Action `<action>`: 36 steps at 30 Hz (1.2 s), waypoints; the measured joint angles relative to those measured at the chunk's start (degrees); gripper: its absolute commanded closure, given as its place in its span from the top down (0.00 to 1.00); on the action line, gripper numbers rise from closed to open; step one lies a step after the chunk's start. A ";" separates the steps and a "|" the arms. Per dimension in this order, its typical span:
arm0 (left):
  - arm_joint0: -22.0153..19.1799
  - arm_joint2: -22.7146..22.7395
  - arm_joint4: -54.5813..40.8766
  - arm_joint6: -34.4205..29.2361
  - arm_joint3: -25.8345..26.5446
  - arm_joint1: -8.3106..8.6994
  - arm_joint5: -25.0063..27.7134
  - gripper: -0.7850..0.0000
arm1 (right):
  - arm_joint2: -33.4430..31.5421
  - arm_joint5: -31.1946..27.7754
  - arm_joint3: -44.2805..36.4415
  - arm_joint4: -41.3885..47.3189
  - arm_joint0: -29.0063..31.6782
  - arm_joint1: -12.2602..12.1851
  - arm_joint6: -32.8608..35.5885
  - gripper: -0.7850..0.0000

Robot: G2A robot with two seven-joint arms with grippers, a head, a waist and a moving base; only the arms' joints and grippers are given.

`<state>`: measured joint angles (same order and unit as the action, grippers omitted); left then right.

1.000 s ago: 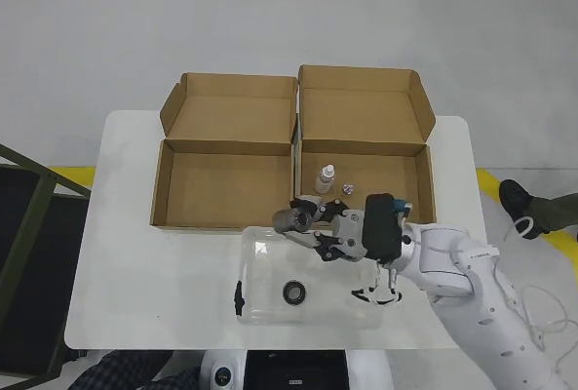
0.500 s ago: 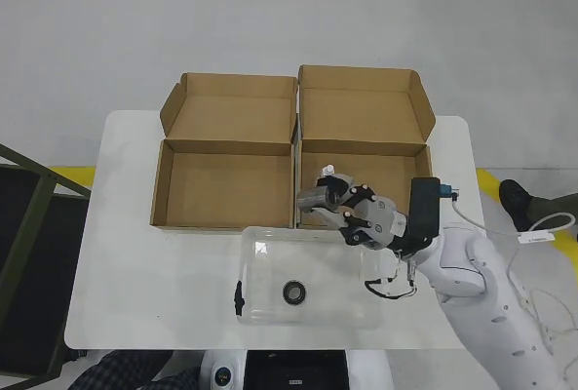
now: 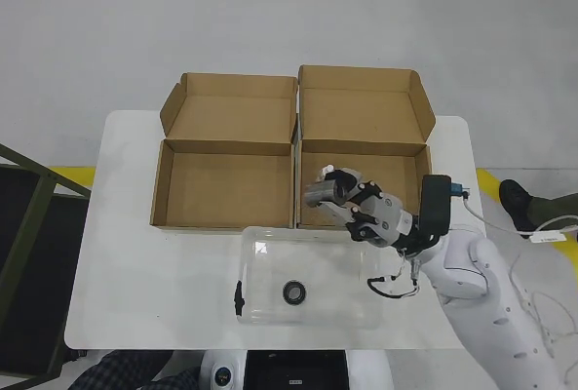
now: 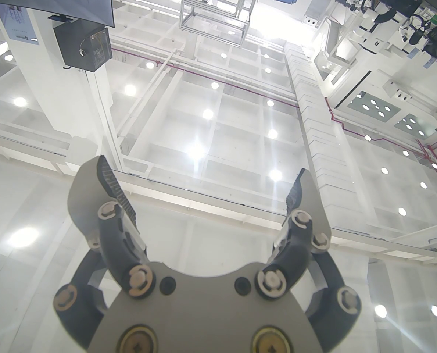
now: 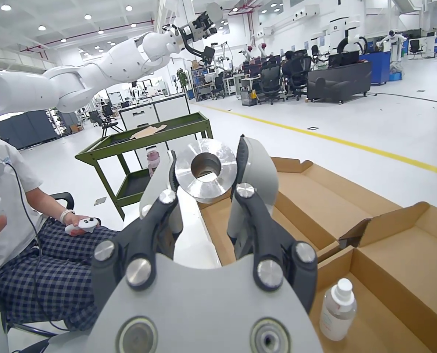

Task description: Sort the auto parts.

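Observation:
My right gripper is shut on a metal ring with a round bore, held in the air. From above, that right gripper and the metal ring hang over the near left corner of the right cardboard box. A small white spray bottle stands inside that box. A black bearing ring lies in the clear plastic bin near the table's front. My left gripper is open, raised and pointing at the ceiling, with nothing between its fingers.
The left cardboard box stands beside the right one with its flaps up. A black clip sits on the bin's left wall. A green cart stands to the left of the table, and the white table has bare room at its left.
My right arm has carried the metal ring up from over the clear bin, away from the front edge and to the right, to the corner of the right box.

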<state>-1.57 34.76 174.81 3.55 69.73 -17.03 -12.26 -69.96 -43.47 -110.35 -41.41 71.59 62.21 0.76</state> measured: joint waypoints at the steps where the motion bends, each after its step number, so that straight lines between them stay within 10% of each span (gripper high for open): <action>1: 0.00 0.00 0.00 0.00 0.00 0.00 0.00 1.00 | 0.28 0.03 0.11 0.01 -0.09 0.06 0.03 0.00; 36: 0.00 0.00 0.00 0.00 0.00 0.00 0.00 1.00 | 22.76 21.05 15.24 -18.73 -16.68 6.72 11.58 0.00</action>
<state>-1.57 34.76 174.81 3.55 69.73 -17.03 -12.26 -47.20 -22.42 -95.11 -60.14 54.91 68.94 12.34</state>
